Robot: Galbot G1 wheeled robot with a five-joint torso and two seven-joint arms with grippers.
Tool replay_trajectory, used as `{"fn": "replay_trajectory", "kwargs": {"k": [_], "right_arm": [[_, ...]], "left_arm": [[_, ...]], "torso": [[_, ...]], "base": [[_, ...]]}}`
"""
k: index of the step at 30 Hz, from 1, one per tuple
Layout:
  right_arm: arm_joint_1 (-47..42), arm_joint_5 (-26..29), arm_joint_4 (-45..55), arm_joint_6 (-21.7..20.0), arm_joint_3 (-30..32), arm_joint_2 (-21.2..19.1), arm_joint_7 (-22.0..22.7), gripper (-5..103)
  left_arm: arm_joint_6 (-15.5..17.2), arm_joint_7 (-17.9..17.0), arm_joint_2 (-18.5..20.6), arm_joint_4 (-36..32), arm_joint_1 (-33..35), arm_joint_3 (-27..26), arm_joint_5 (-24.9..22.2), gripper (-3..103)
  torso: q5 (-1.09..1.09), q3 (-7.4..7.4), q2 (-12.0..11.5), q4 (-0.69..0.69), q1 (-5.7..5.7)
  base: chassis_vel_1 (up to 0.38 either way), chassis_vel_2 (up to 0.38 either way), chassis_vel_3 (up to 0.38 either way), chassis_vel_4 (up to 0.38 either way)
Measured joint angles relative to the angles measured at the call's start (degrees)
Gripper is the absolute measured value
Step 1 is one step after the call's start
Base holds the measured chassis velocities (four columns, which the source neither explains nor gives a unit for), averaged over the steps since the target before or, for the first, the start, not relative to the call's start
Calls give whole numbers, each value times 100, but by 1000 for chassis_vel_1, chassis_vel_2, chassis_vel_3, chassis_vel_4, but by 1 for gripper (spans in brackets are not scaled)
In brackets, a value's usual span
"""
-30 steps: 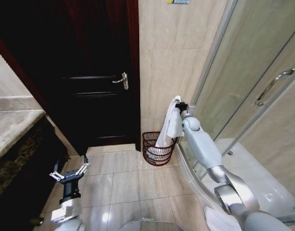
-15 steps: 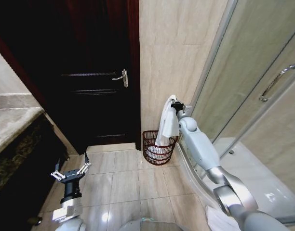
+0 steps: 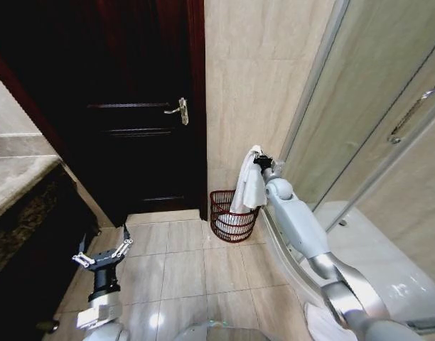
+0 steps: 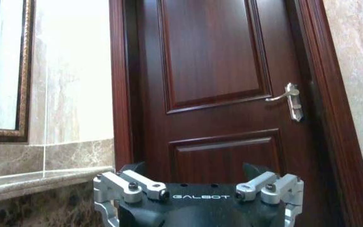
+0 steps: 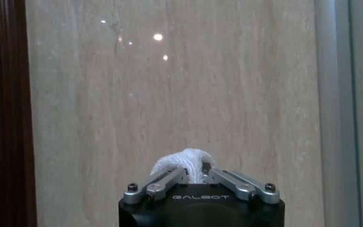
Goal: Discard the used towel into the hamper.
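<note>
Tiled bathroom, right gripper (image 3: 261,160) jaws clamping towel (image 3: 249,186) above hamper (image 3: 233,217), left gripper (image 3: 101,253) jaws wide.

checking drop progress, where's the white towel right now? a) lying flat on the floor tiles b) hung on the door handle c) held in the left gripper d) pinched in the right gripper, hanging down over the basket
d: the right gripper is shut on the towel, which hangs with its lower end at the hamper; the left gripper sits open and high over the floor.
</note>
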Motion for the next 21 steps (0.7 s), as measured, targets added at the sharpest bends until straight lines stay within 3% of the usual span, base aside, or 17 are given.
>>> {"fn": "replay_trajectory", "kwargs": {"k": [21], "right_arm": [[-213,-55,131,-109,26,13,93,2]], "left_arm": [[-61,41,-54,196,-157,-7,-51,100]], "torso": [[0,-298,-517,0,-217]], "base": [[0,0,0,0]]}}
